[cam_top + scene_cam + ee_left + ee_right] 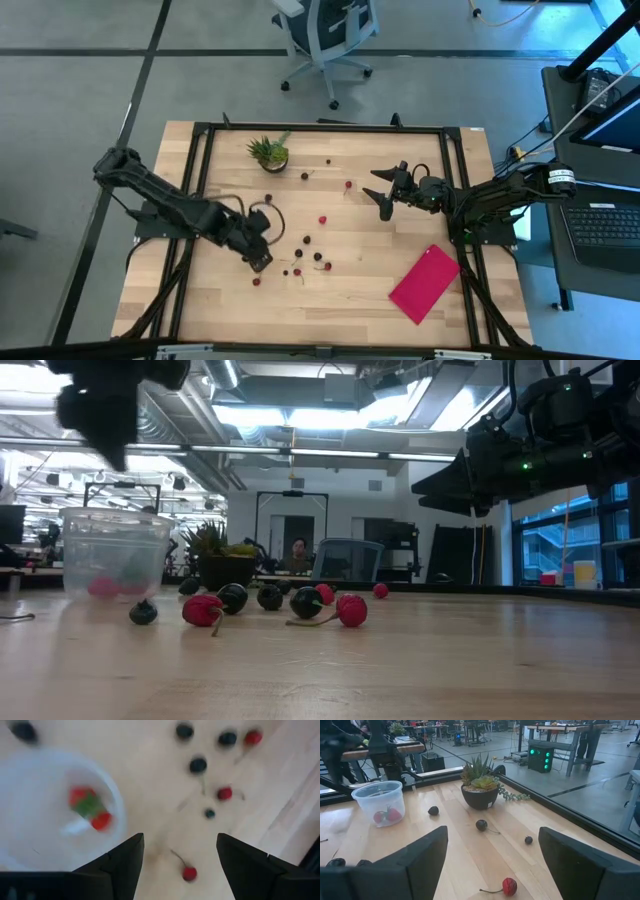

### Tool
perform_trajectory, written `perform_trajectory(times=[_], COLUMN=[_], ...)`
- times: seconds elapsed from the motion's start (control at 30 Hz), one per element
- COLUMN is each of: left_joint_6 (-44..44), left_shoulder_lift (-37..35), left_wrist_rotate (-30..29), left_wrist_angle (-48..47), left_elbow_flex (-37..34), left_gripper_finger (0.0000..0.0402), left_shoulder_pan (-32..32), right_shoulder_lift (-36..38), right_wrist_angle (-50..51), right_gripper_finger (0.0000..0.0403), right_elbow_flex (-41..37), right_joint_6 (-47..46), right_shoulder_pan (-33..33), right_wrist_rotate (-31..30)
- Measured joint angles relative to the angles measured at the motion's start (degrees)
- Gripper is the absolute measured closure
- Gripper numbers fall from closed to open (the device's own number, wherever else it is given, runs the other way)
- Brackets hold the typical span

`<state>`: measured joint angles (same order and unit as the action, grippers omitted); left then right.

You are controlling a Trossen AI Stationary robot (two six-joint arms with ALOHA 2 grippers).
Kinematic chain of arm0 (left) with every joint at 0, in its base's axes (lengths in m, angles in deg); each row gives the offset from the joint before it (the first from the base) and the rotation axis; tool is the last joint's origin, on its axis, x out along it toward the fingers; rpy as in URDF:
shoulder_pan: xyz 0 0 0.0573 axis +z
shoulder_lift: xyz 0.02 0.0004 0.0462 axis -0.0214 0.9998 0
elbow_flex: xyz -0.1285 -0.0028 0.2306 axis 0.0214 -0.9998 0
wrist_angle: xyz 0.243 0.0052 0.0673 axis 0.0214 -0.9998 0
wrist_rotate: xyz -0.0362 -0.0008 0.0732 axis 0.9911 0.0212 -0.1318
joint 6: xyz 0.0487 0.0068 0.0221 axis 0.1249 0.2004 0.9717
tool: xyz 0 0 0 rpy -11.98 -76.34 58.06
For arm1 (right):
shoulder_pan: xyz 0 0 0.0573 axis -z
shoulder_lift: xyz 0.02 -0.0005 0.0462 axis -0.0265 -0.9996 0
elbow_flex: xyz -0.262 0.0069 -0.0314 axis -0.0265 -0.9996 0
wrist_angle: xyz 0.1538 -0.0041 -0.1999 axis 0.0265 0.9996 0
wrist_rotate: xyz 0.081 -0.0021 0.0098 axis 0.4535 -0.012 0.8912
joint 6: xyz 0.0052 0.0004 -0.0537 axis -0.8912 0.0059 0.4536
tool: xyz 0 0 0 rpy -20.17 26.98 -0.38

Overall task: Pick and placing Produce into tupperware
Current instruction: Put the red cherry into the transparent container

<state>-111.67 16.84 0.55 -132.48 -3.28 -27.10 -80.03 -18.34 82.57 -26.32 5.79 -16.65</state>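
The desk [350, 290] is pale blond wood with a faint plank grain, framed in black. The produce [203, 609] is scattered in bright red and dark maroon, nearly black, some pieces with thin brownish stems. The tupperware [379, 801] is translucent milky white, with red pieces and a touch of green showing through its wall. A potted plant [481, 784] has green spiky leaves in a dark pot. A flat rectangular piece [425, 283] is pink-red. Both arms and each claw are dark, almost black
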Motion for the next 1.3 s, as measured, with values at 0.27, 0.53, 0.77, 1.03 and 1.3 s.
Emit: perform_trajectory(times=[0.27,0.53,0.77,1.03,1.3], left_joint_6=[-12.5,-21.9,-25.3,-25.3,-25.1], left_shoulder_lift=[12.3,20.4,22.1,24.8,25.7], left_wrist_rotate=[12.3,20.4,21.0,22.5,23.4], left_wrist_angle=[7.5,7.3,7.6,8.7,8.8], left_elbow_flex=[0.0,0.0,0.0,0.0,0.1], left_gripper_finger=[0.016,0.016,0.016,0.0165,0.0211], left_shoulder_pan=[-2.8,-3.0,-3.0,-2.5,-2.3], right_shoulder_lift=[0.0,0.0,0.0,0.0,0.0], right_wrist_angle=[-0.2,-1.5,-1.5,-1.4,-1.4], right_gripper_finger=[0.0089,0.0089,0.0089,0.0089,0.0089], right_elbow_flex=[0.0,0.0,0.0,0.0,0.0], right_joint_6=[0.2,1.6,1.6,1.6,1.6], right_shoulder_pan=[0.0,0.0,0.0,0.0,0.0], right_wrist_rotate=[0.0,0.0,0.0,0.0,0.0])
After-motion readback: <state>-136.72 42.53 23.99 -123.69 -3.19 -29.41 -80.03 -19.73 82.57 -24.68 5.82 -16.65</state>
